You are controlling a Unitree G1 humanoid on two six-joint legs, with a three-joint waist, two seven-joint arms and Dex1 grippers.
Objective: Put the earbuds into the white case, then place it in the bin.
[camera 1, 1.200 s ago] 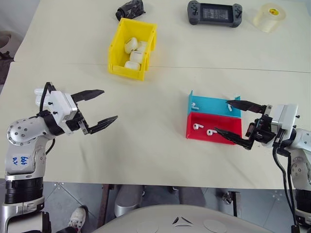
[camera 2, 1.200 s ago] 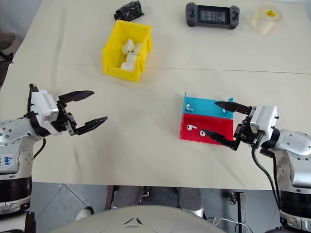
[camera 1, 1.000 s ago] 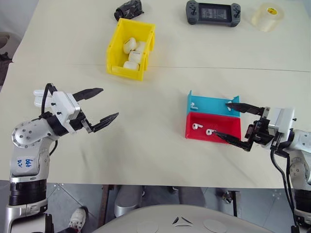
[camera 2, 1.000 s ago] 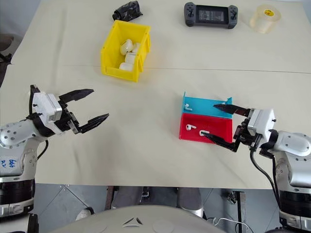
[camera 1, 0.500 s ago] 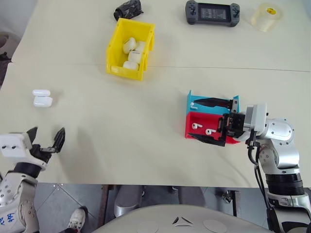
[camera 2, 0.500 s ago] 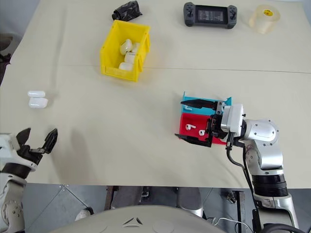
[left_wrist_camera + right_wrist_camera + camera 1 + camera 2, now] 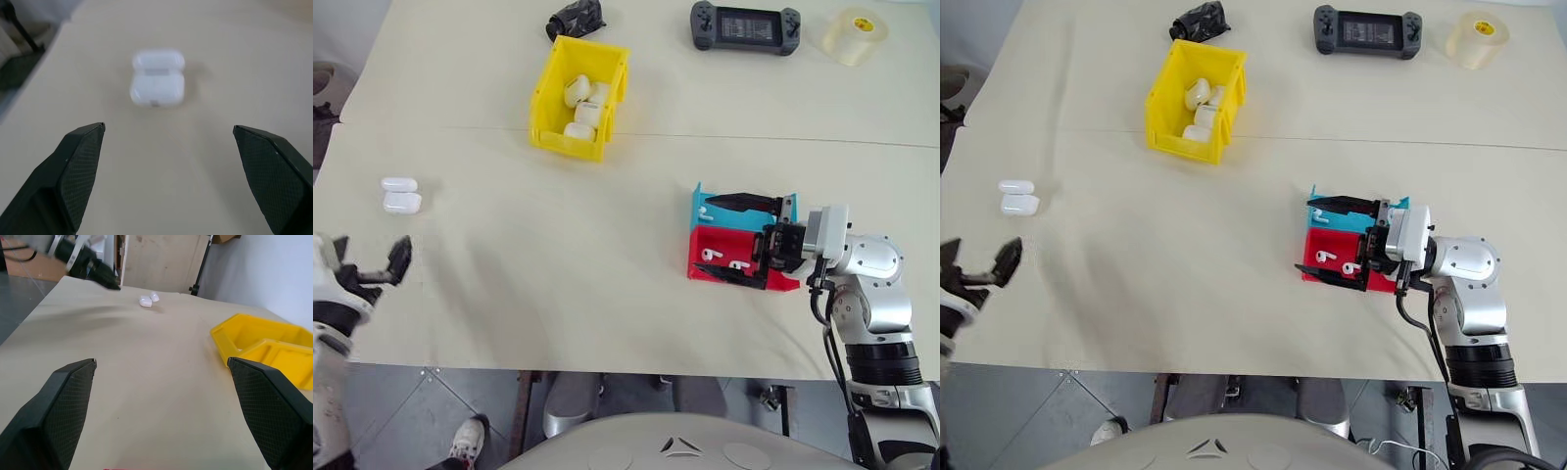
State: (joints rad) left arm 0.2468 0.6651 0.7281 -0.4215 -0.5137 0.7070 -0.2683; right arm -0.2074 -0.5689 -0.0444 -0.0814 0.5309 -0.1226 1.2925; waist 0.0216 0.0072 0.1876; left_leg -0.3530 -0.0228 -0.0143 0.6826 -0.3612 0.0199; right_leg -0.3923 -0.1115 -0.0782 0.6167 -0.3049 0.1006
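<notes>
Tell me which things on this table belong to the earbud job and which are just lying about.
Part of the job:
- earbuds in the red and blue trays
- open white case near the table's left edge
- yellow bin, already holding white cases

Just lying about:
- handheld game console
- tape roll
- crumpled black object behind the bin
</notes>
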